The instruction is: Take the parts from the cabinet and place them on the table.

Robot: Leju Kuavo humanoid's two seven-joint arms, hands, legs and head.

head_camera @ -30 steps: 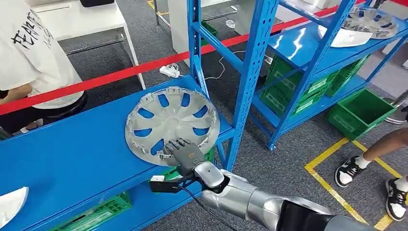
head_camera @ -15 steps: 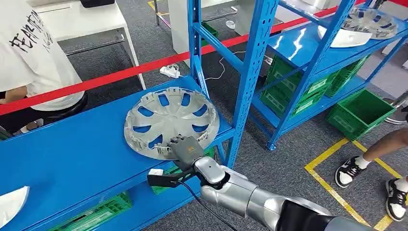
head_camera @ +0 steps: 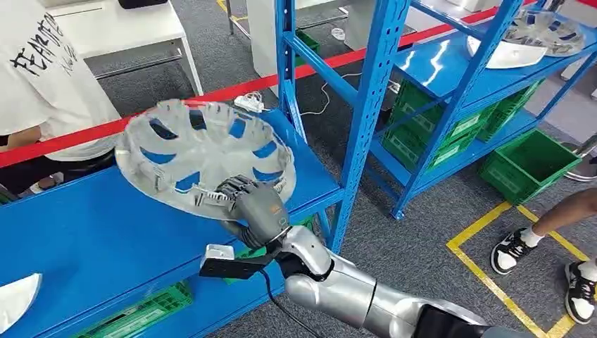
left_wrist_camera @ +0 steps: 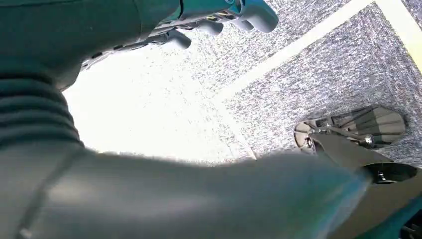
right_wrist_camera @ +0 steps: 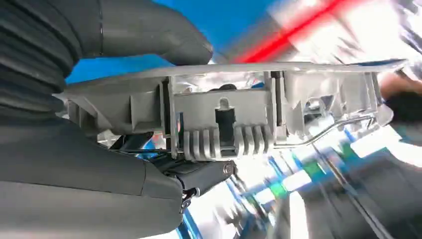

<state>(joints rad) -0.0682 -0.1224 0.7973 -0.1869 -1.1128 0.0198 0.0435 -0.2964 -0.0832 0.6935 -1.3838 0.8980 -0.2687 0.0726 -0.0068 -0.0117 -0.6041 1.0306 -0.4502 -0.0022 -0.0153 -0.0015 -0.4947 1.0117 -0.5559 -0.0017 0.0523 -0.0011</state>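
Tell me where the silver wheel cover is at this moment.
In the head view, the silver wheel cover is tilted above the blue shelf, left of the blue post; the right hand grips its near rim.

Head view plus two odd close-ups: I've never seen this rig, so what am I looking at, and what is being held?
This is a two-armed humanoid robot. The wide picture comes from a camera high on its body, looking down at a blue shelf of a metal rack. Its silver right arm reaches in, and the right hand grips the near rim of a silver wheel cover, which is tilted up off the shelf.

One close-up comes from a camera at the right wrist: it shows the wheel cover's rim edge-on, with the grey thumb above it.

The other comes from the left wrist, where the left hand holds nothing; beyond it is grey floor.

A person in a white shirt sits behind the shelf. More wheel covers lie on the further rack.
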